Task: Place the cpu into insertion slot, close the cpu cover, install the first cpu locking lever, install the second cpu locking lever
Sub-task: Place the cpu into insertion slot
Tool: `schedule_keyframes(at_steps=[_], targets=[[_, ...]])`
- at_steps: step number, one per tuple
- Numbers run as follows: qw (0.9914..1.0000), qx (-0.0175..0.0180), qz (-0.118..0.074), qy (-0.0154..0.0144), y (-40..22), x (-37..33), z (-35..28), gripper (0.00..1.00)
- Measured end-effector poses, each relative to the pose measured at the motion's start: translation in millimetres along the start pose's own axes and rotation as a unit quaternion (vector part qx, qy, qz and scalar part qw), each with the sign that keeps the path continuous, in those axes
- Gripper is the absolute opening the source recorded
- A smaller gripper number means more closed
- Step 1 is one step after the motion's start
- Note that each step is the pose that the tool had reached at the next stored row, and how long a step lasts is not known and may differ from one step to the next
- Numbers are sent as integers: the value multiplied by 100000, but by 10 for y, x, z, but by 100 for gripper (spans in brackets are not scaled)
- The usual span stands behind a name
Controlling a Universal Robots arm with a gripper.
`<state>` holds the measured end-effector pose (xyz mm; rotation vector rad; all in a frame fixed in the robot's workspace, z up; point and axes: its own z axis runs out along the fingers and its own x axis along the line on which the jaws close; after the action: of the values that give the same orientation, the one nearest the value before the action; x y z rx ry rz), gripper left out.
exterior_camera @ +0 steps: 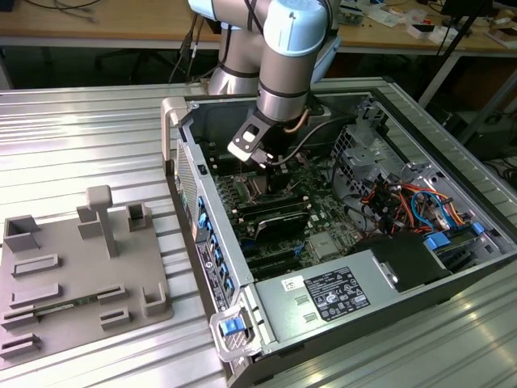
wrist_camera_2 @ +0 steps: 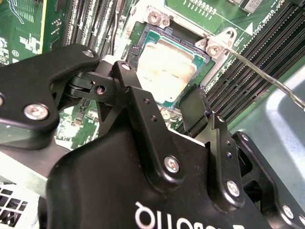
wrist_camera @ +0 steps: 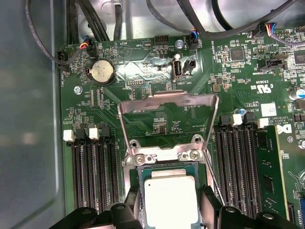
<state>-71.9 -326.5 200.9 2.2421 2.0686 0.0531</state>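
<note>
In the exterior view my arm reaches down into an open computer case, with the gripper (exterior_camera: 271, 164) low over the green board. The cpu (wrist_camera: 169, 202) (wrist_camera_2: 167, 67), a small silver-grey square, lies flat in the insertion slot (wrist_camera: 138, 191). My gripper (wrist_camera: 169, 217) (wrist_camera_2: 162, 90) is open, with one black finger (wrist_camera: 123, 212) on each side of the chip and a small gap to it. The cpu cover (wrist_camera: 167, 99), a silver frame with a square window, stands swung back from its hinge. A thin wire locking lever (wrist_camera_2: 267, 78) sticks out beside the socket, unlatched.
Long black memory slots (wrist_camera: 93, 176) (wrist_camera: 243, 167) flank the socket. A coin battery (wrist_camera: 101, 71) and cables lie beyond the cover. A labelled grey power-supply box (exterior_camera: 339, 295) and coloured cables (exterior_camera: 404, 202) fill the case's near and right parts. A grey fixture plate (exterior_camera: 73, 275) lies outside.
</note>
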Motion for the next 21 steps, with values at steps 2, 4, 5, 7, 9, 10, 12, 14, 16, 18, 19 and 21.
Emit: schedule_keyframes(at_steps=[2, 4, 5, 7, 9, 10, 12, 14, 16, 18, 19, 21], targets=[[100000, 0, -9, -6, 2, -1, -8, 62], [100000, 1, -6, -6, 4, -1, -32, 62], [100000, 2, -9, -7, 5, -2, -47, 62], [100000, 9, -7, -3, 8, -3, -71, 62], [100000, 41, -6, -9, 12, -4, -110, 62], [100000, 51, -10, -10, 13, -5, -120, 62], [100000, 69, -9, -10, 16, -6, -153, 62], [100000, 74, -9, -8, 17, -6, -168, 54], [100000, 66, -9, 4, 18, -6, -169, 47], [100000, 73, -11, -5, 18, -6, -171, 35], [100000, 72, -10, -4, 18, -6, -172, 29], [100000, 73, -12, -7, 18, -6, -174, 11]])
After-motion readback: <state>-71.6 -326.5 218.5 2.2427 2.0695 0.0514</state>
